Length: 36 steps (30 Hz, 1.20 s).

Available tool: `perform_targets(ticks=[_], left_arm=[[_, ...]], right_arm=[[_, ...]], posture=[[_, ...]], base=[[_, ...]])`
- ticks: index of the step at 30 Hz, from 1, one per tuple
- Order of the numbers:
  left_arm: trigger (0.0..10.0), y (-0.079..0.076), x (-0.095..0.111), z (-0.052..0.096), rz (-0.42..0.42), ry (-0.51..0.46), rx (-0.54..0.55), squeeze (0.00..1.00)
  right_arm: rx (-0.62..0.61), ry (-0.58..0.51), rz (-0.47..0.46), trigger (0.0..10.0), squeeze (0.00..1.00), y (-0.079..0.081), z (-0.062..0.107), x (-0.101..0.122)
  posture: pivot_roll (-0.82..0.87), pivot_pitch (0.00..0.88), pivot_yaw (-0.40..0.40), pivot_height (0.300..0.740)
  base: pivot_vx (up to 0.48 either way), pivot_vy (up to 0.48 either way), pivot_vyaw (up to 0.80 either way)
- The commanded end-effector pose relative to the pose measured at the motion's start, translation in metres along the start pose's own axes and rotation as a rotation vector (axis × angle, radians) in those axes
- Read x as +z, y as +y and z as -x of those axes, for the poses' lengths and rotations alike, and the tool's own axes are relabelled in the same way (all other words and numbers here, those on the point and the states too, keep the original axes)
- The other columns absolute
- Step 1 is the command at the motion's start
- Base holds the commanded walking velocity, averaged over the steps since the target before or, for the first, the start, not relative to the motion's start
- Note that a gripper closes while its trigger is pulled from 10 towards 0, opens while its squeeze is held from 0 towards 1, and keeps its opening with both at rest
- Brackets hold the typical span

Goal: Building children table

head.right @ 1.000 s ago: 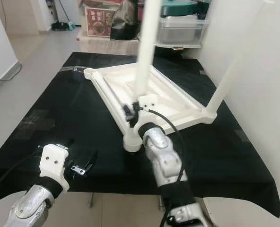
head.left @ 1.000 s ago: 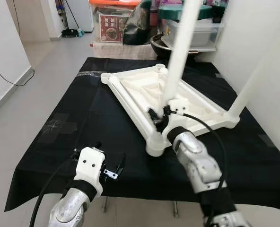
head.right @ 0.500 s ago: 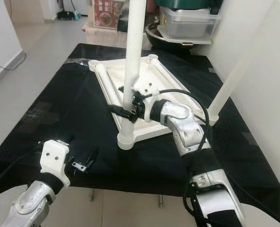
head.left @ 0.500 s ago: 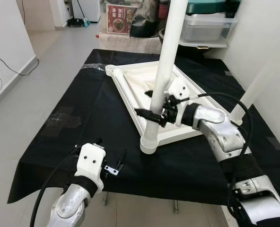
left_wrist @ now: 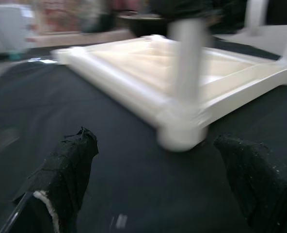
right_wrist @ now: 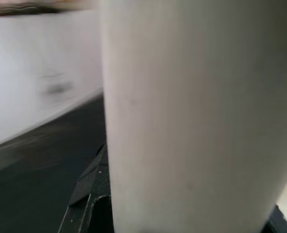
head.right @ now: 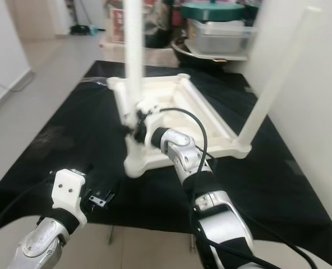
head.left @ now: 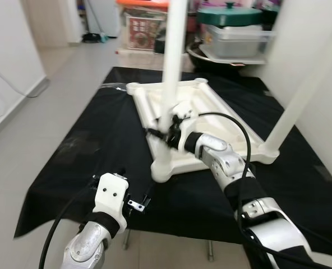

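A white plastic table top [head.left: 211,112] lies upside down on the black cloth [head.left: 98,140]. A white leg [head.left: 171,67] stands upright in its near corner socket [head.left: 161,168]. My right gripper [head.left: 165,131] is shut on this leg a little above the socket. In the right wrist view the leg [right_wrist: 192,116] is very close, with a black finger [right_wrist: 92,194] beside it. A second leg [head.left: 300,95] stands in the right corner. My left gripper [head.left: 137,204] hovers open near the cloth's front edge, its fingers [left_wrist: 66,165] apart and pointing at the socket [left_wrist: 182,136].
Storage boxes, a red carton [head.left: 143,28] and a pot with a green lid [head.left: 230,14] stand behind the table. A white wall [head.left: 323,67] runs close along the right. Grey floor [head.left: 42,101] lies open to the left.
The camera has shifted. My right arm has swung round from below the near leg to its right side, still shut on it, and the table top has turned a little. The left gripper has held still.
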<state>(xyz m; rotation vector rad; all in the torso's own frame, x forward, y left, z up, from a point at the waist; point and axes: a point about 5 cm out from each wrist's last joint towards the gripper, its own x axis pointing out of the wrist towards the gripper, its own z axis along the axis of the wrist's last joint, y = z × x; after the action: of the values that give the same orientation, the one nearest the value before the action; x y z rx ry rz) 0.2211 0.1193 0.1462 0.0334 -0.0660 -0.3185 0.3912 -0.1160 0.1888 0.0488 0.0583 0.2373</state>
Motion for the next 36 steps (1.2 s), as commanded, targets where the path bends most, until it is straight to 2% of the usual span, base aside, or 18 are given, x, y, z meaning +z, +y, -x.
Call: perform_targets(ticks=[1, 3, 7, 8, 9, 12, 13, 15, 16, 17, 19, 21, 22, 24, 29, 34, 35, 36], left_arm=[[10.0, -0.001, -0.002, 0.002, 0.014, 0.016, -0.003, 0.0], [10.0, -0.001, -0.002, 0.003, 0.016, 0.018, -0.006, 0.0], [10.0, -0.001, -0.002, 0.004, 0.018, 0.02, -0.009, 0.0], [10.0, -0.001, -0.002, 0.004, 0.019, 0.022, -0.012, 0.0], [10.0, -0.001, -0.002, 0.004, 0.021, 0.023, -0.015, 0.0], [10.0, -0.001, -0.002, 0.004, 0.021, 0.023, -0.015, 0.0], [10.0, -0.001, -0.002, 0.004, 0.023, 0.024, -0.019, 0.0], [10.0, -0.002, -0.002, 0.004, 0.024, 0.024, -0.021, 0.0], [10.0, -0.002, -0.002, 0.003, 0.024, 0.023, -0.022, 0.0], [10.0, -0.001, -0.002, 0.004, 0.025, 0.023, -0.023, 0.0], [10.0, -0.001, -0.002, 0.004, 0.025, 0.023, -0.022, 0.0], [10.0, -0.002, -0.002, 0.003, 0.028, 0.022, -0.022, 0.0], [10.0, -0.002, -0.002, 0.003, 0.028, 0.022, -0.022, 0.0], [10.0, -0.002, -0.002, 0.002, 0.033, 0.021, -0.021, 0.0], [10.0, -0.002, -0.002, 0.002, 0.026, 0.019, -0.017, 0.0], [10.0, 0.001, -0.002, 0.005, 0.01, 0.026, 0.004, 0.0], [10.0, 0.002, -0.002, 0.007, 0.002, 0.031, 0.017, 0.0], [10.0, 0.003, -0.002, 0.009, -0.004, 0.033, 0.026, 0.0]], right_arm=[[-0.351, 0.121, -0.004, 0.0, 0.0, -0.051, 0.016, -0.025], [-0.504, 0.119, -0.042, 0.0, 0.0, -0.064, 0.032, -0.036], [-0.562, 0.121, -0.063, 0.0, 0.0, -0.06, 0.046, -0.044], [-0.512, 0.132, -0.099, 10.0, 0.0, -0.047, 0.05, -0.048], [-0.422, 0.083, -0.121, 10.0, 0.0, -0.029, 0.051, -0.042], [-0.422, 0.083, -0.121, 10.0, 0.0, -0.029, 0.051, -0.042], [-0.335, 0.034, -0.147, 10.0, 1.0, -0.014, 0.051, -0.034], [-0.25, -0.017, -0.154, 10.0, 1.0, -0.001, 0.047, -0.021], [-0.159, -0.057, -0.147, 10.0, 0.83, 0.009, 0.043, -0.006], [0.024, -0.099, -0.129, 10.0, 0.0, 0.023, 0.039, 0.013], [0.057, -0.105, -0.127, 10.0, 0.0, 0.026, 0.04, 0.017], [0.42, -0.17, -0.066, 10.0, 0.0, 0.03, 0.051, 0.03], [0.42, -0.17, -0.066, 10.0, 0.0, 0.03, 0.051, 0.03], [0.682, -0.13, 0.016, 10.0, 0.0, 0.019, 0.059, 0.021], [0.693, -0.07, 0.08, 10.0, 0.0, 0.013, 0.051, 0.008], [0.712, 0.017, 0.14, 10.0, 0.0, 0.022, 0.038, -0.012], [0.629, 0.044, 0.135, 2.8, 0.0, 0.024, 0.029, -0.016], [0.568, 0.061, 0.129, 2.8, 0.0, 0.025, 0.023, -0.019]], posture=[[0.17, 0.0, -0.104, 0.74], [0.16, 0.0, -0.096, 0.74], [0.16, 0.0, -0.09, 0.74], [0.15, 0.0, -0.083, 0.74], [0.14, 0.0, -0.08, 0.74], [0.14, 0.0, -0.08, 0.74], [0.14, 0.0, -0.079, 0.74], [0.14, 0.0, -0.08, 0.74], [0.14, 0.0, -0.08, 0.74], [0.14, 0.0, -0.08, 0.74], [0.14, 0.0, -0.08, 0.74], [0.14, 0.0, -0.089, 0.74], [0.14, 0.0, -0.089, 0.74], [0.15, 0.0, -0.093, 0.74], [0.16, 0.0, -0.095, 0.74], [0.16, 0.0, -0.094, 0.74], [0.18, 0.0, -0.101, 0.74], [0.18, 0.0, -0.1, 0.74]], base=[[0.0, 0.0, 0.0], [0.0, 0.0, 0.0], [0.0, 0.0, 0.0], [0.0, 0.0, 0.0], [0.0, 0.0, 0.0], [0.0, 0.0, 0.0], [0.0, 0.0, 0.0], [0.0, 0.0, 0.0], [0.0, 0.0, 0.0], [0.0, 0.0, 0.0], [0.0, 0.0, 0.0], [0.0, 0.0, 0.0], [0.0, 0.0, 0.0], [0.0, 0.0, 0.0], [0.0, 0.0, 0.0], [0.0, 0.0, 0.0], [0.0, 0.0, 0.0], [0.0, 0.0, 0.0]])
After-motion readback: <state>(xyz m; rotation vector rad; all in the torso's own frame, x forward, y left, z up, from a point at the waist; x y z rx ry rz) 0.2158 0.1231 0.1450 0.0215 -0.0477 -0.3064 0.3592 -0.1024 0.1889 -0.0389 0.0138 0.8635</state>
